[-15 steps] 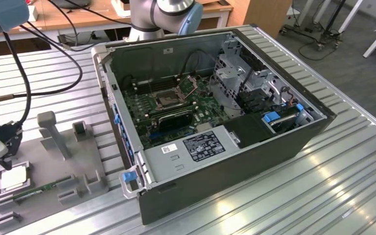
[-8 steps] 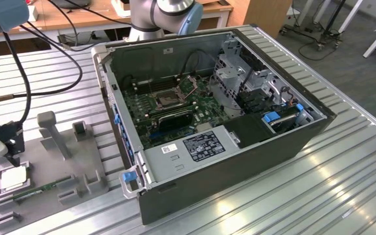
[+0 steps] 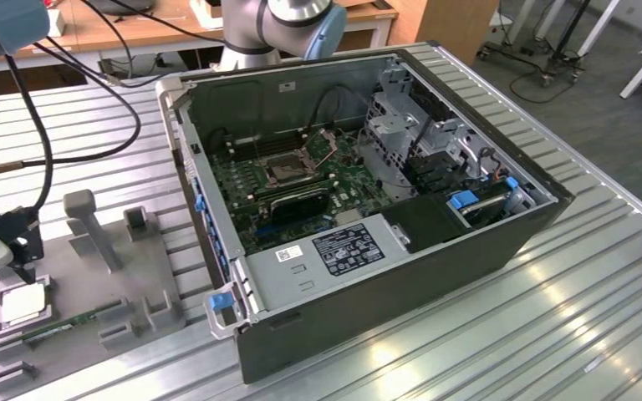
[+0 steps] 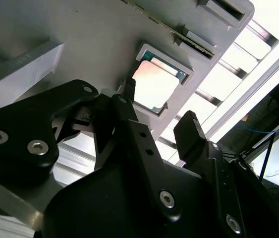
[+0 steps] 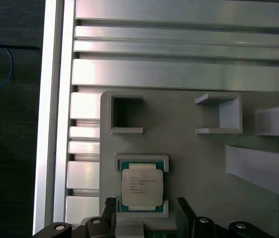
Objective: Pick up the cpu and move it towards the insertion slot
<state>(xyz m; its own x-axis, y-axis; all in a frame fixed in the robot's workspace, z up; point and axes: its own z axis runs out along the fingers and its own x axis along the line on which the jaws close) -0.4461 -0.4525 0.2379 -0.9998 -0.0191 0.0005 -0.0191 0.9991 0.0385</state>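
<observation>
The cpu point(image 5: 141, 187), a small square chip with a silvery top and green rim, lies flat in a square pocket of the grey fixture plate point(image 5: 189, 158). It also shows as the cpu point(image 4: 156, 84) and the cpu point(image 3: 22, 302). My gripper point(image 5: 146, 212) hovers just above it, open, one black finger on each side of the chip and nothing between them. In the second wrist view the gripper point(image 4: 161, 111) is apart from the chip. The insertion slot point(image 3: 282, 167) is the square metal-framed socket on the motherboard inside the open computer case, far to the exterior view's right of my gripper point(image 3: 17, 267).
The grey fixture plate point(image 3: 109, 276) carries upright posts point(image 3: 89, 230) and a long green memory stick point(image 3: 70, 324) beside the chip. The open computer case point(image 3: 410, 276) has tall walls around the motherboard. All of it rests on a ribbed aluminium table point(image 3: 588, 284). Cables point(image 3: 31, 109) hang at the left.
</observation>
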